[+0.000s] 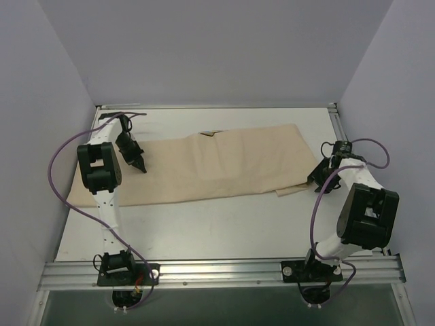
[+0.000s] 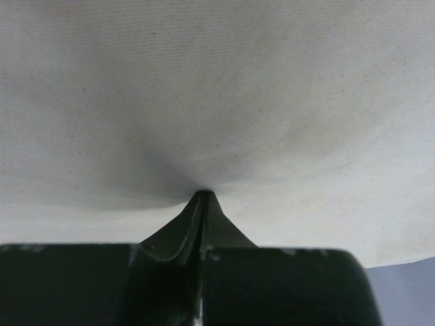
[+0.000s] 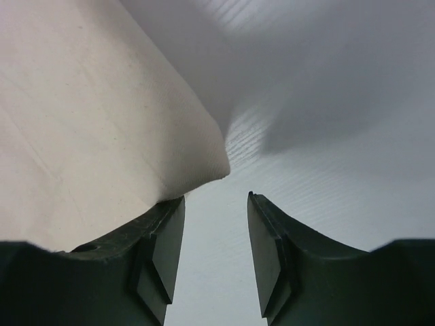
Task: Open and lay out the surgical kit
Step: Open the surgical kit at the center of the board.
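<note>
The beige cloth wrap (image 1: 204, 166) lies spread flat across the table from left to right. My left gripper (image 1: 141, 167) is on its left part; in the left wrist view its fingertips (image 2: 202, 197) are shut together and pinch a small pucker of the cloth wrap (image 2: 224, 88). My right gripper (image 1: 315, 180) is open and empty at the cloth's right edge. In the right wrist view a cloth corner (image 3: 197, 163) lies just ahead of the left finger (image 3: 163, 231). A small dark pointed thing (image 1: 212, 133) shows at the cloth's far edge. The steel tray and the instruments are hidden.
White walls close the table (image 1: 224, 224) on the left, back and right. A metal rail (image 1: 217, 272) with both arm bases runs along the near edge. Purple cables loop beside each arm.
</note>
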`<state>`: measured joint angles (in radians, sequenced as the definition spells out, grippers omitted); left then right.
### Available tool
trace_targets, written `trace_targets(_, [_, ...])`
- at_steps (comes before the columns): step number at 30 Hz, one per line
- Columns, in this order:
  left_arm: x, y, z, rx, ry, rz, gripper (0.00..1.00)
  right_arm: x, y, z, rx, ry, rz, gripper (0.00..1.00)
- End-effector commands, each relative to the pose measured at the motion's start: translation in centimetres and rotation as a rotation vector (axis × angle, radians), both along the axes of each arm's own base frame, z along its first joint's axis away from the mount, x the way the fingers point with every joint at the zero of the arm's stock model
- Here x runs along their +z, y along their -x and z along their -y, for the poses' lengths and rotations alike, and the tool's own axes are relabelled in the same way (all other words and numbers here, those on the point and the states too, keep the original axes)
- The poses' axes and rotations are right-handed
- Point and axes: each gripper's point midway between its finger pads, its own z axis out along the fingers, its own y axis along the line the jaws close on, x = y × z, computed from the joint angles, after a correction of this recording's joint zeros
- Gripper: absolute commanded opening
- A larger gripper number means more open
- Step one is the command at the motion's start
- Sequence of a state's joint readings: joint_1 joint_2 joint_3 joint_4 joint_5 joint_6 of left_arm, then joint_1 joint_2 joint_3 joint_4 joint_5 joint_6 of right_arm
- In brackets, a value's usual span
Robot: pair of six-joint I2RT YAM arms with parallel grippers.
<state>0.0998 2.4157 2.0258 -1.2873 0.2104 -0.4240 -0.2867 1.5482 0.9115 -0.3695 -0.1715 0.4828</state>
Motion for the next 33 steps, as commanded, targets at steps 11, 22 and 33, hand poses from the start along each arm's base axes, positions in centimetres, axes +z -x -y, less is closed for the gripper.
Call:
trace_targets(11, [-1.2, -1.7, -0.5, -0.065, -0.065, 0.098, 0.02, 5.6, -6.1, 3.7, 0.047, 0.102, 0.114, 0.75])
trace_targets(22, [-0.7, -1.7, 1.0, -0.093, -0.053, 0.112, 0.02, 3.5, -6.7, 3.5, 0.115, 0.09, 0.096, 0.58])
trace_targets(33, [-0.2, -1.7, 2.3, -0.12, -0.049, 0.124, 0.02, 9.6, -13.6, -5.4, 0.407, 0.257, 0.226, 0.0])
